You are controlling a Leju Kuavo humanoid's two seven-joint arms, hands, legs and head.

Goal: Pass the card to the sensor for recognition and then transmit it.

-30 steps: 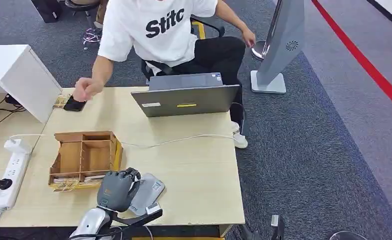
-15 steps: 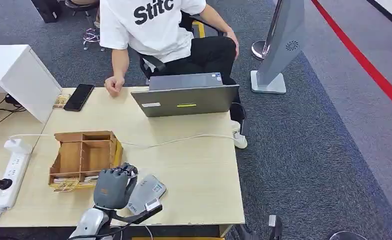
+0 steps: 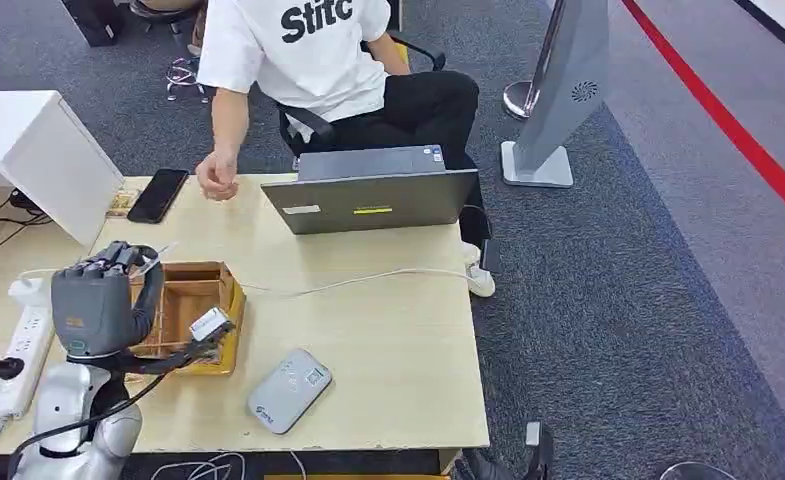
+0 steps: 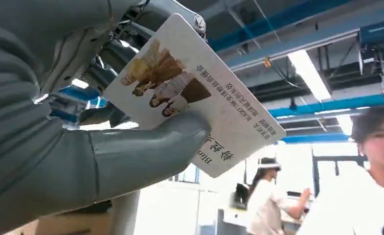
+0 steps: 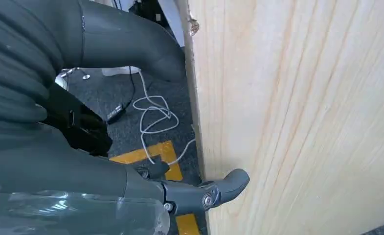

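The grey left hand [image 3: 93, 300] pinched a white printed card [image 4: 190, 93] between thumb and fingers, raised above the wooden worktop [image 3: 388, 330]. The grey rounded sensor [image 3: 288, 390] lay below, to its right; its long axis ran diagonally. The left hand was likely the nearer.

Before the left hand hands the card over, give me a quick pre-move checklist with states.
1. White printed card held by left hand: ok, thumb presses it against the fingers.
2. Card lifted above the brown wooden compartment box: ok.
3. Grey rounded card sensor unobstructed on the light wooden table: ok.
4. Card already recognised by the sensor: cannot tell.
5. Person's hand ready to receive: not ok, resting at the far table edge.
6. Right hand free: ok.
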